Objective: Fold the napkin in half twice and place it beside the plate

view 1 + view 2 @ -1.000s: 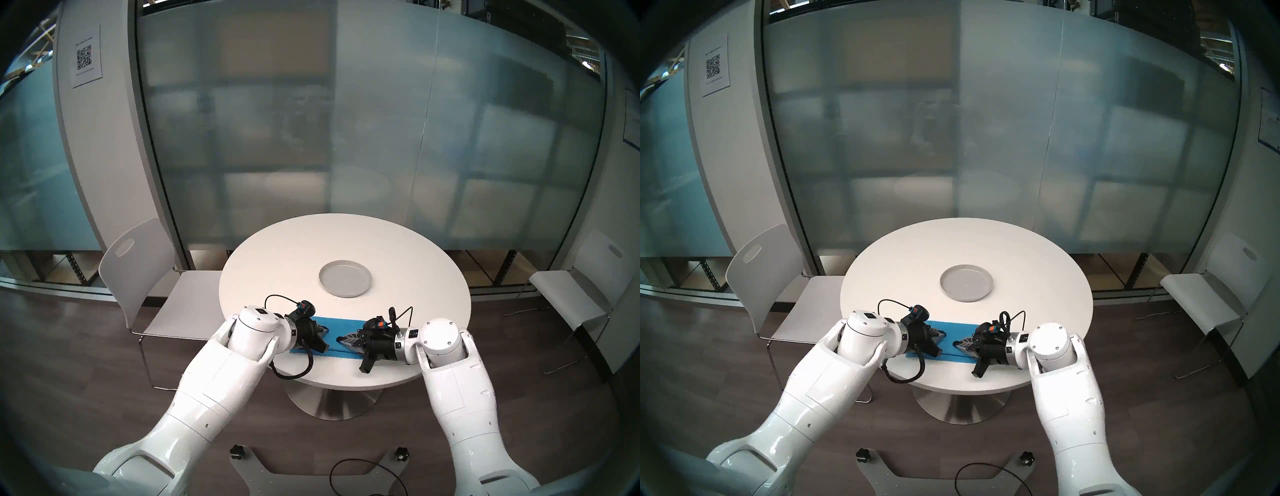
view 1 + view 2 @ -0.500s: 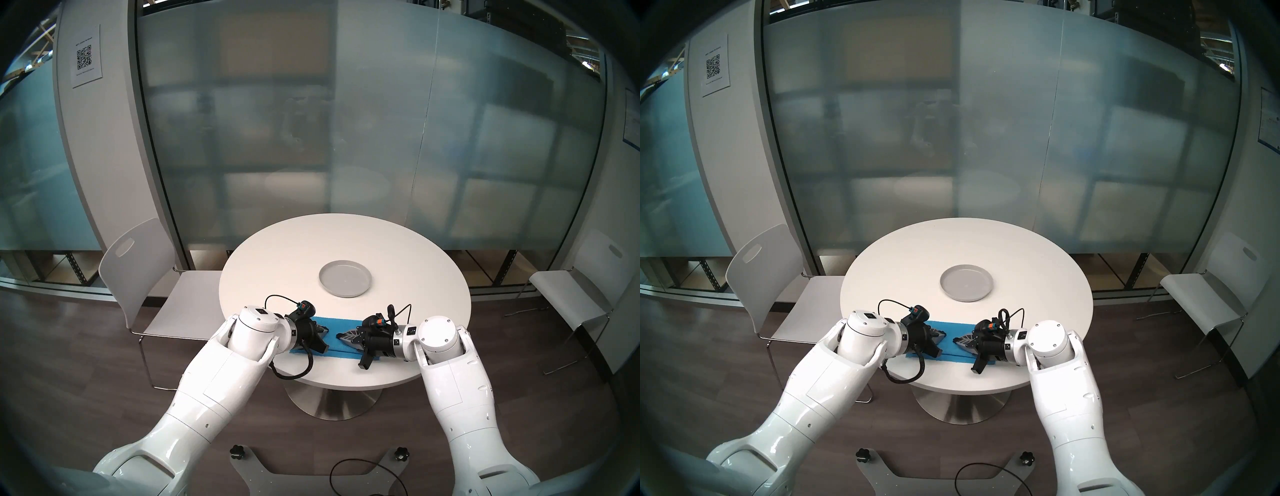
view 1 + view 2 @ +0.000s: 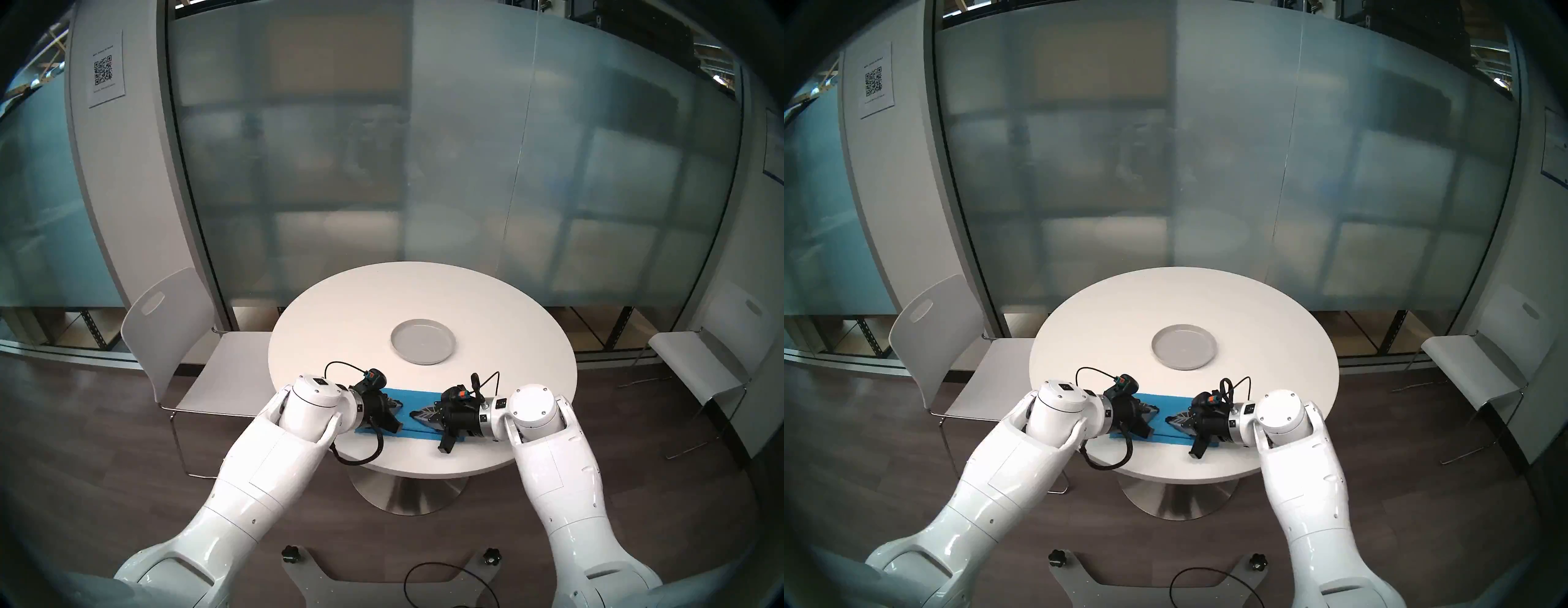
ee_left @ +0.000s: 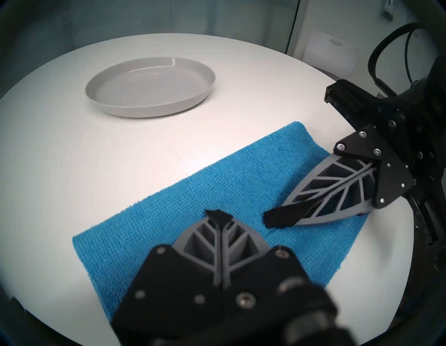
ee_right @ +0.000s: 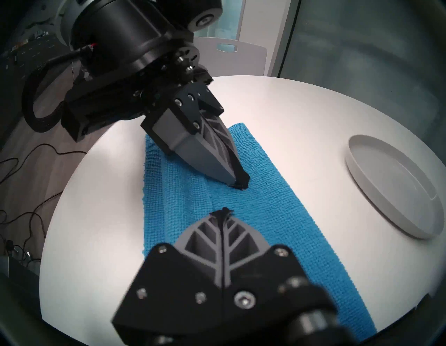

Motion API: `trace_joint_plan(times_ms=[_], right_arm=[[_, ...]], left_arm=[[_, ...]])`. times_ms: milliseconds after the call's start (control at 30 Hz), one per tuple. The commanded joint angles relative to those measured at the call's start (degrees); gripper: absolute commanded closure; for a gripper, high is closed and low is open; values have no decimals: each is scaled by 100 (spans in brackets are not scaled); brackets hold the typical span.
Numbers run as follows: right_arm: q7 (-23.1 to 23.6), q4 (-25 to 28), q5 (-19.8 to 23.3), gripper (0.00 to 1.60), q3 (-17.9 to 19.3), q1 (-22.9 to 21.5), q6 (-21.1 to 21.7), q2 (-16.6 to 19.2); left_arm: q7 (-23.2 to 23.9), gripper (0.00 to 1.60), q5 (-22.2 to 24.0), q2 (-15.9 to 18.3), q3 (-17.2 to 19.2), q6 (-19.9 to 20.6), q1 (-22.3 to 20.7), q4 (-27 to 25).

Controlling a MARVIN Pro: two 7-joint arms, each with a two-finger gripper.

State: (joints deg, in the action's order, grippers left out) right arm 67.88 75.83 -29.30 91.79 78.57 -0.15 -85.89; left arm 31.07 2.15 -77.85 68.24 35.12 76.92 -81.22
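Napkin point(image 4: 217, 183): one piece of bright blue terry-like cloth, looped and fuzzy in texture, laid flat as a long narrow strip on the near part of the tabletop point(image 3: 348, 305), with a lengthwise seam where two edges of the cloth meet visible in the right wrist view. Plate point(image 3: 423, 342): one, round, plain light grey, smooth and matte, with a low raised rim; it is set farther back on the tabletop, apart from the napkin. Tabletop: round, white, smooth, carried on a single metal pedestal. Two end effectors are noted, each with two grey ribbed, leaf-shaped fingers tipped in black. The left end effector point(image 5: 241, 182) is seen fully closed, fingers pressed together, tip down on the napkin near its middle; no cloth is seen pinched between the fingers. The right end effector point(image 4: 266, 221) is likewise closed tight, tip resting on the napkin near its middle, nothing seen gripped. Two white moulded chairs are counted, one chair point(image 3: 169, 335) at the left of the tabletop, the other chair point(image 3: 704, 361) at the right. Frosted glass panels are seen behind.
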Motion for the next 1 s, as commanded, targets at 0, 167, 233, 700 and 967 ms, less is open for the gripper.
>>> trace_joint_plan(times_ms=[0, 167, 233, 700, 967], right_arm=[[142, 184, 47, 160, -8, -79, 46, 11], [229, 248, 32, 160, -20, -44, 87, 15], [263, 275, 25, 160, -26, -21, 101, 17], [473, 587, 26, 160, -24, 209, 234, 55], [604, 881, 44, 160, -2, 448, 298, 87]], left_arm=[[1, 160, -9, -54, -24, -10, -79, 34], [4, 160, -16, -61, -22, -19, -90, 57], [7, 160, -19, -63, -21, -24, -96, 67], [49, 160, -44, -79, -26, -58, -159, 154], [63, 160, -69, -76, -21, -60, -192, 187]])
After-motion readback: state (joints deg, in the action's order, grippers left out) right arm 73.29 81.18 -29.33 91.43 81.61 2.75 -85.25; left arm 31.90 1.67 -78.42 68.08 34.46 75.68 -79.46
